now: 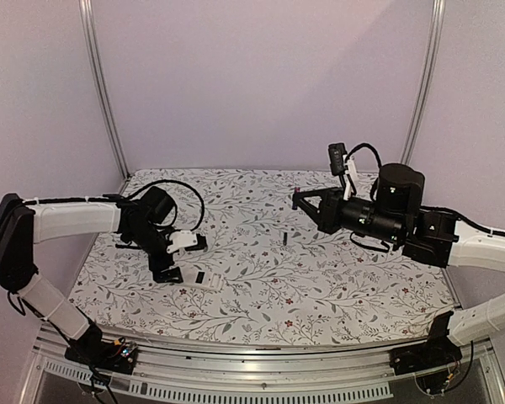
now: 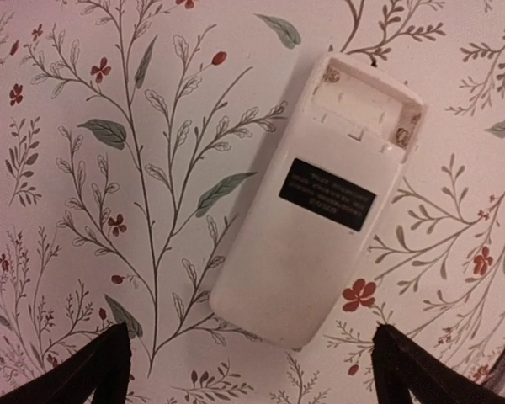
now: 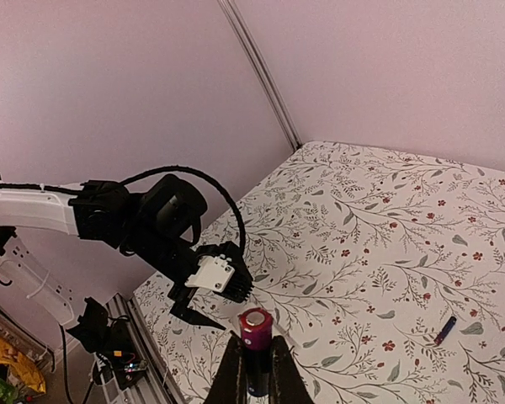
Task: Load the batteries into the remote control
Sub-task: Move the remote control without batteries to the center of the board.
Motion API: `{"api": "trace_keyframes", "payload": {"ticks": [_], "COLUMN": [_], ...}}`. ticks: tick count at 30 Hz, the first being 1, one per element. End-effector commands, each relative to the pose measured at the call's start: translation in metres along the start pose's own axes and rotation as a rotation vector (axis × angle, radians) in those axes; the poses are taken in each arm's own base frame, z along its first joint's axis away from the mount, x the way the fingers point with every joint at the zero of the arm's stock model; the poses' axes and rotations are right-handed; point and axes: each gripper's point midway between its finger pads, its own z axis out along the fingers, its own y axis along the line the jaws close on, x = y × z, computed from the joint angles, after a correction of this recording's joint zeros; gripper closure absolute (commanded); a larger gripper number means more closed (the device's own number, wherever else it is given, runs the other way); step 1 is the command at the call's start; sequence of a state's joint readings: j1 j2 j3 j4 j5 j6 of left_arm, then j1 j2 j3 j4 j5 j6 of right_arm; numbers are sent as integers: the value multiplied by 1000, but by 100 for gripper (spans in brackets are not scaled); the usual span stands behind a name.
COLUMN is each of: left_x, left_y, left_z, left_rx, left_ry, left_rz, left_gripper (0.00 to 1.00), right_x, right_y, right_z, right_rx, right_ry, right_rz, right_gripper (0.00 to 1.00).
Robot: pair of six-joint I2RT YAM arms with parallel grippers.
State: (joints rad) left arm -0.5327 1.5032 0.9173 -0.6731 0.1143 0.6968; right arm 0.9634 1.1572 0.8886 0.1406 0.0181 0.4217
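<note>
Far left, we note the left gripper (image 1: 178,259) low over the floral tablecloth (image 1: 261,295). Its two dark fingertips (image 2: 93,374) are spread wide, with only cloth between them.

The remote control (image 2: 316,210) lies flat just ahead of those tips, back side up and slanted. Its nearer rounded end sits in line with the gap between the fingers. In the wrist view it touches neither of them. A black label (image 2: 328,194) sits mid-back. At the far end the battery compartment (image 2: 366,105) is uncovered, its white floor and metal contacts showing. From overhead the remote is a white bar just right of the left gripper's lower finger, toward the front of the table.

Moving right, the loose battery (image 1: 284,239) lies alone on the cloth near the table's centre. It is well apart from the remote and nearer the right arm. The right wrist view shows it as a short dark stick (image 3: 445,330).

Further right, the right gripper (image 1: 297,199) hangs above the cloth, pointing left. Its fingers are clamped on the held battery (image 3: 254,337), whose magenta-red end cap stands clear of the fingertips. This cell is well apart from the remote.
</note>
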Motion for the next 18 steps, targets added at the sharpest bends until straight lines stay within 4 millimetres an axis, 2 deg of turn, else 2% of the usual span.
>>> {"api": "trace_keyframes", "payload": {"ticks": [1, 4, 9, 15, 18], "left_x": [-7, -4, -11, -22, -16], "left_y": [3, 3, 5, -28, -42], "left_z": [19, 28, 32, 43, 50], "left_rx": [44, 72, 80, 181, 210], "left_ry": [-42, -36, -75, -84, -69], "left_rz": [92, 96, 100, 101, 109], "left_gripper": [0, 0, 0, 1, 2], "right_x": [-5, 1, 5, 4, 4], "right_y": [-2, 1, 0, -2, -4], "right_z": [-5, -4, -6, -9, -12], "right_rx": [-5, -36, -35, -27, -18], "right_ry": [-24, 0, 6, -2, -8], "right_rz": [-11, -1, 11, 17, 22], "right_gripper": [100, 100, 100, 100, 100]}}
